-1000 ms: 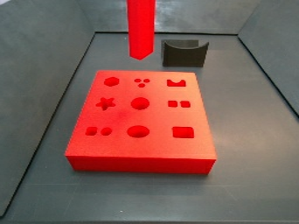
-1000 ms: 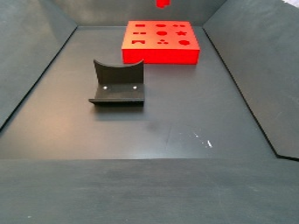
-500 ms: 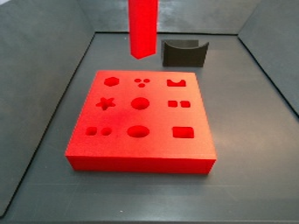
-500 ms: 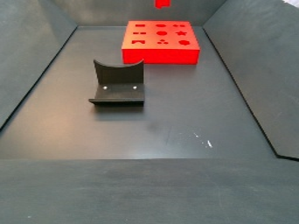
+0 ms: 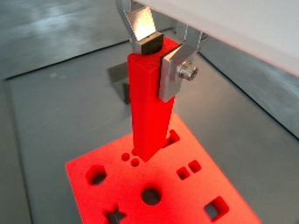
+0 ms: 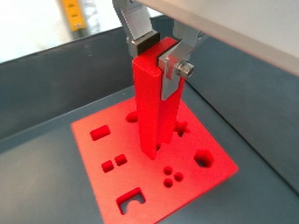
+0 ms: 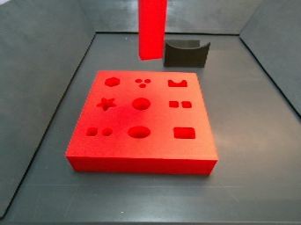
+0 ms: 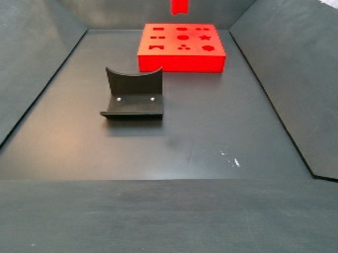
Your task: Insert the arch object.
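My gripper (image 5: 158,54) is shut on the top of a tall red bar (image 5: 149,114) and holds it upright; both wrist views show this (image 6: 156,54). The bar (image 7: 152,31) hangs above the far part of the flat red board (image 7: 141,154) without touching it. Only the bar's lower part (image 8: 180,6) shows in the side views; the gripper is out of frame there. The board has several shaped holes, among them an arch-shaped one (image 7: 179,83), also in a wrist view (image 6: 128,201). A small dark block with a curved top is in view.
The dark fixture (image 7: 186,53) with a curved top edge stands on the grey floor behind the board and apart from it (image 8: 132,94). Sloping grey walls (image 7: 47,105) enclose the floor on all sides.
The red bar has shifted slightly to the right in a side view and shows a little more in the other. Board and fixture have not moved.
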